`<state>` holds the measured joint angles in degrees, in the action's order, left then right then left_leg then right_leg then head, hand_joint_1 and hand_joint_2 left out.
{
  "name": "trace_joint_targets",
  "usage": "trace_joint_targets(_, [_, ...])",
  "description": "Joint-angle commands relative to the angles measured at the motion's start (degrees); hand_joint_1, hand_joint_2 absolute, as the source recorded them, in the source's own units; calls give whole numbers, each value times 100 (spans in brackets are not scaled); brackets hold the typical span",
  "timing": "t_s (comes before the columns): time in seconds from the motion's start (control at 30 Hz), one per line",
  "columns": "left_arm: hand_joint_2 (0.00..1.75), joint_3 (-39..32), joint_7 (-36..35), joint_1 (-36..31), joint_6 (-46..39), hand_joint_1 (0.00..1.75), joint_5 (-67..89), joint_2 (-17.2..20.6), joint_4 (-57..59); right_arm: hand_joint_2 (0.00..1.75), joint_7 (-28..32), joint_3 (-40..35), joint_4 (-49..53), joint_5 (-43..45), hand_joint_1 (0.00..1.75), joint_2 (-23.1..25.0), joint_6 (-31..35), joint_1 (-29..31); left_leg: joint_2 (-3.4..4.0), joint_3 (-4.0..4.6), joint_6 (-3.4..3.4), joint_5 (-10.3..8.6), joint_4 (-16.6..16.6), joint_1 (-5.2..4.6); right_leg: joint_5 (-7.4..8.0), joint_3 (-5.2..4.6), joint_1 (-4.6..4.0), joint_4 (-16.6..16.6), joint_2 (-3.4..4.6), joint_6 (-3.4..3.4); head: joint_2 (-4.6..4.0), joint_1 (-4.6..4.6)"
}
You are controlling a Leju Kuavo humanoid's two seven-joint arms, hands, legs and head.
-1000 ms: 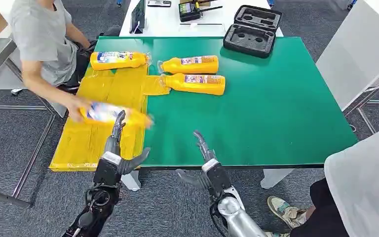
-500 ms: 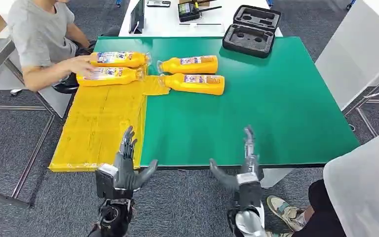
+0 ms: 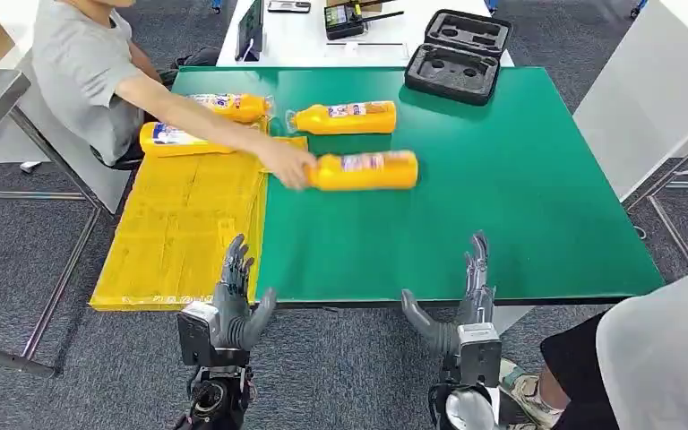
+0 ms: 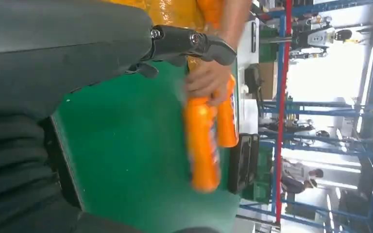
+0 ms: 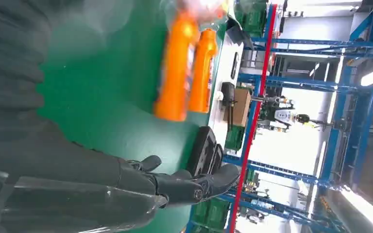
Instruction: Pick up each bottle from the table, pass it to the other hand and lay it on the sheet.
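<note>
Four orange bottles lie at the far half of the green table [image 3: 502, 215]. A person's hand [image 3: 287, 166] grips the nearest bottle [image 3: 365, 170] at its neck, by the sheet's edge. Behind it lies a second bottle [image 3: 345, 117]. The person's arm partly hides a third bottle [image 3: 236, 106], and a fourth bottle [image 3: 172, 139] lies on the yellow sheet [image 3: 179, 233]. My left hand [image 3: 233, 300] and right hand [image 3: 466, 300] stand open at the table's near edge, fingers up, holding nothing. The gripped bottle [image 4: 201, 145] [image 5: 175, 68] also appears beyond my left hand [image 4: 189, 43] and my right hand [image 5: 175, 187].
A black foam case [image 3: 457, 55] sits at the table's far right corner. A white table [image 3: 305, 40] with devices stands behind. The seated person [image 3: 81, 72] leans in from the far left. Another person in white [image 3: 663, 349] stands at my near right.
The person laid a bottle at the sheet's far end, then reached over and gripped the nearest bottle on the green. My two hands moved apart at the near edge and turned fingers up.
</note>
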<state>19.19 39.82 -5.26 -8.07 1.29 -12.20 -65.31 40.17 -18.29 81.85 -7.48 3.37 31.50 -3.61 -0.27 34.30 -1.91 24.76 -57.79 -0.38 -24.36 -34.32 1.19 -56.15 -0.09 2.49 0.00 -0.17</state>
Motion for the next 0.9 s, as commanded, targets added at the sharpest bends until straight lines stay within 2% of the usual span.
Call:
trace_joint_targets(0.03, [0, -43, -6, -93, -4, 0, 11, -29, 313, 175, -17, 145, -155, -107, 0, 8, 164, 64, 1, -18, 8, 5, 5, 5, -4, 19, -5, 7, 0, -8, 0, 0])
trace_joint_targets(0.07, [0, -8, -7, -84, 6, 0, 6, -24, 289, 175, -17, 92, -335, -277, 0, -35, 335, 84, 3, -31, 13, 10, 5, 10, -8, 34, -10, 10, 1, -13, 0, 0])
trace_joint_targets(0.1, [0, 26, -7, -91, 24, 0, 4, -15, 299, 175, -17, 56, -926, -1003, 0, -55, 841, 183, 4, -24, 10, 7, 5, 7, -5, 25, -8, 9, 2, -11, 0, 0])
trace_joint_targets(0.13, [0, 79, -7, -120, 44, 0, 4, -16, 356, 175, -17, 261, -1366, -1894, 0, 53, 850, 212, 2, -30, 12, 9, 6, 9, -7, 32, -10, 10, 0, -13, 0, 0])
trace_joint_targets(0.2, [0, 155, -2, -162, 78, 0, -2, -28, 448, 175, -17, -12, -1255, -1222, 0, -38, 557, 196, -2, -41, 13, 5, 15, 15, -2, 48, -16, 26, -4, -13, 0, 0])
trace_joint_targets(0.37, [0, 246, 14, -215, 94, 0, -14, -37, 522, 175, -17, -136, -1494, -1454, 0, -57, 735, 280, -1, -24, 11, 5, 7, 10, -3, 29, -10, 14, -2, -11, 0, 0])
trace_joint_targets(0.4, [0, 237, 18, -197, 46, 0, -48, -35, 535, 175, -17, -128, -1528, -1399, 0, -42, 599, 297, 1, -18, 8, 4, 7, 6, -1, 20, -6, 10, 0, -8, 0, 0])
trace_joint_targets(0.57, [0, 365, 18, -57, 66, 0, -142, 34, 313, 175, -17, 134, -2383, -2401, 0, -39, 672, 615, 11, -36, 12, 9, 10, 12, -3, 38, -12, 18, 10, -13, 0, 0])
trace_joint_targets(0.67, [0, 406, 18, -125, 51, 0, -171, -21, 303, 175, -104, 468, -2511, -2899, 0, 0, 514, 733, 6, -27, 11, 5, 9, 8, -1, 29, -9, 14, 5, -11, 0, 0])
trace_joint_targets(0.73, [0, 539, 18, -101, 35, 0, -103, 25, 185, 175, -276, 770, -2723, -3479, 0, -57, 434, 1016, 4, -23, 10, 5, 6, 9, -1, 26, -9, 12, 2, -10, 0, 0])
trace_joint_targets(0.87, [0, 688, 18, -194, 174, 0, -180, 5, 241, 175, -362, 1101, -3792, -3766, 0, -214, 167, 1912, 21, -23, 10, 5, 0, 7, 6, 24, -8, 11, 19, -10, 0, 0])
trace_joint_targets(0.9, [0, 690, 18, -218, 166, 0, -179, -13, 270, 175, -358, 1124, -3838, -3755, 0, -251, 124, 1974, 15, -18, 8, 2, 5, 5, 6, 19, -6, 11, 13, -7, 0, 0])
